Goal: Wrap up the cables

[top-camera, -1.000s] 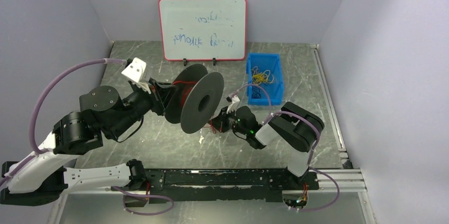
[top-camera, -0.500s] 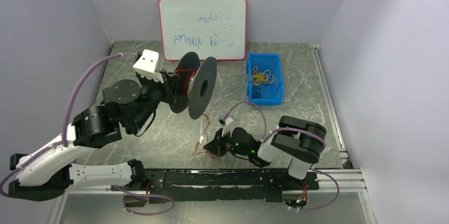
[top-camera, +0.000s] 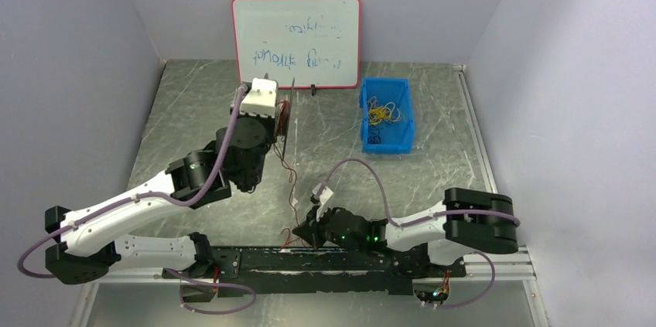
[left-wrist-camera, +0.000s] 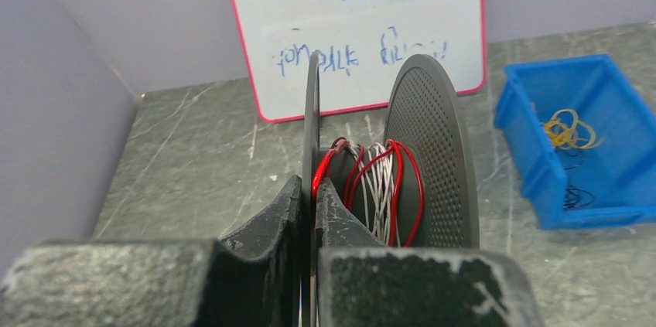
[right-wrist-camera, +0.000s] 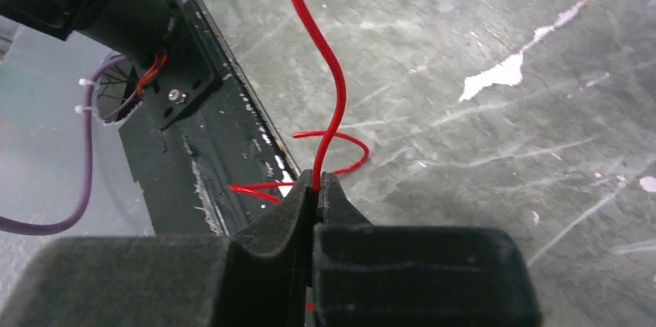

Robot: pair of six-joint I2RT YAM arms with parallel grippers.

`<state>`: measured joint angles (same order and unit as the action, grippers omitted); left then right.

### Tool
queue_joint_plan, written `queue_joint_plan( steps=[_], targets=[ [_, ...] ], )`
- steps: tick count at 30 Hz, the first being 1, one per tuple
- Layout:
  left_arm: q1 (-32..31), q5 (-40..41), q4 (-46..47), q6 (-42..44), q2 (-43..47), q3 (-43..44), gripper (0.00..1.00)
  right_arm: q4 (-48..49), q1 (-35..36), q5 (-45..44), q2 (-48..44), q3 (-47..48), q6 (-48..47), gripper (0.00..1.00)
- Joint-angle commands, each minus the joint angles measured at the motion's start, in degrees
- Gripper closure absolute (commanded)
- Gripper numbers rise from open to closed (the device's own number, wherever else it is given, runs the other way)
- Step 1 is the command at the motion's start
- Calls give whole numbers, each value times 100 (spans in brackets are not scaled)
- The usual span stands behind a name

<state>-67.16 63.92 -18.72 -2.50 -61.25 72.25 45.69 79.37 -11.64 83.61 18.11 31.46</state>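
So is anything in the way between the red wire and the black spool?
Nothing visible. The thin red wire, pinched in the right gripper, runs over the grey table up to the black two-disc spool held by the left gripper.

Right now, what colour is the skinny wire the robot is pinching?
Red. The wire shows best in the right wrist view.

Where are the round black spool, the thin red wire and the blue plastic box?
Round black spool (left-wrist-camera: 433, 149): left wrist view, on its dotted right disc.
Thin red wire (right-wrist-camera: 339, 110): right wrist view, on its curving middle stretch.
Blue plastic box (left-wrist-camera: 626, 149): left wrist view, on its bare floor.
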Motion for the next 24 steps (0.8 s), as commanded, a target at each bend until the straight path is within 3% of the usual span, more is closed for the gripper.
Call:
queue_joint_plan(
  steps=[1,9,24],
  targets=[
    [268,439,651,79,-49,-101,93,-919,387,-769,-398,379,-368,100],
    [944,200,126,-437,-451,-292,93,-1823,979,-1291,-1028,886,-655,100],
    [1108,-238,-799,-1397,-853,-616,93,-3102,1157,-1800,-2529,1730,-1402,100]
  ],
)
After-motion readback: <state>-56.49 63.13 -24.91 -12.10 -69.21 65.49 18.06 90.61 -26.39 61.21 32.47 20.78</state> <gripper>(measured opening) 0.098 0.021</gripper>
